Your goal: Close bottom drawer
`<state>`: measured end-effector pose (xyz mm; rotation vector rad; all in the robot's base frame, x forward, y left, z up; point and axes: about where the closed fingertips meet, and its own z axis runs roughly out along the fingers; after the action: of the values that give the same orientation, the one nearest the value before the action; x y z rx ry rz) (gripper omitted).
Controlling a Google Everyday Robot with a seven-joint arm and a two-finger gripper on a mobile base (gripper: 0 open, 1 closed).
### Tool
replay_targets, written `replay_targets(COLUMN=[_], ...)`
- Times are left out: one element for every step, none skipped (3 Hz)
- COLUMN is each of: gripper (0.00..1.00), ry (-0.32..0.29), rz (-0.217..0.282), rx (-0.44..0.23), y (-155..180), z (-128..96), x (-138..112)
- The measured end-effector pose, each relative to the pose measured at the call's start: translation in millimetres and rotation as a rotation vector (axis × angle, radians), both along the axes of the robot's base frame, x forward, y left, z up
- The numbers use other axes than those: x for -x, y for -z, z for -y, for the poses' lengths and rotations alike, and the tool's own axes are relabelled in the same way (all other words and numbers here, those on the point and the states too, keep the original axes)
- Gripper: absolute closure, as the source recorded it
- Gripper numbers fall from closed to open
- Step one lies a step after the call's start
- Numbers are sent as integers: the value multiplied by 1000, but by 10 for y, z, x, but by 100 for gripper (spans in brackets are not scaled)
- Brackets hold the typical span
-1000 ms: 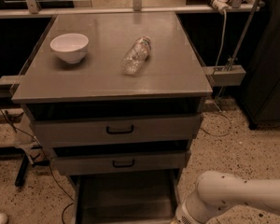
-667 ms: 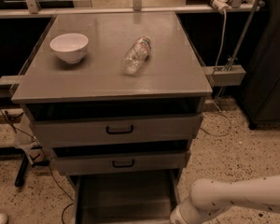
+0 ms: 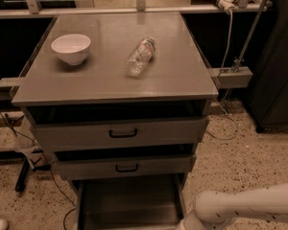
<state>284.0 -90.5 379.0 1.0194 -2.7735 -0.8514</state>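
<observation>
Your end effector [image 3: 185,225] sits at the frame's bottom, right of the open bottom drawer [image 3: 129,202]. Can't tell its grip. White bowl [image 3: 71,48] and plastic bottle [image 3: 140,56] sit on the worktop [image 3: 182,75].

Bottom drawer [image 3: 127,202] is pulled out toward the near side, and its tray can be reached from above. Its right side is blocked by the white arm [image 3: 247,206]. The gripper [image 3: 185,224] is seemingly just beside the near right corner, mostly cut off. The floor [image 3: 240,159] further right is left free.

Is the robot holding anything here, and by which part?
Cannot tell: the arm reaches down just right of the open bottom drawer, but its end effector lies below the picture's edge, out of view.
</observation>
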Motion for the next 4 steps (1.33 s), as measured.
replay_targets(gripper=[100,100,100,100], ry=[-1,71,143,145], rz=[-49,-80,-83,-86], rx=[-31,-57,-55,-58], y=[282,786,1189,1200], z=[-141,-199,-216,-222], x=[31,-111,-374,-367])
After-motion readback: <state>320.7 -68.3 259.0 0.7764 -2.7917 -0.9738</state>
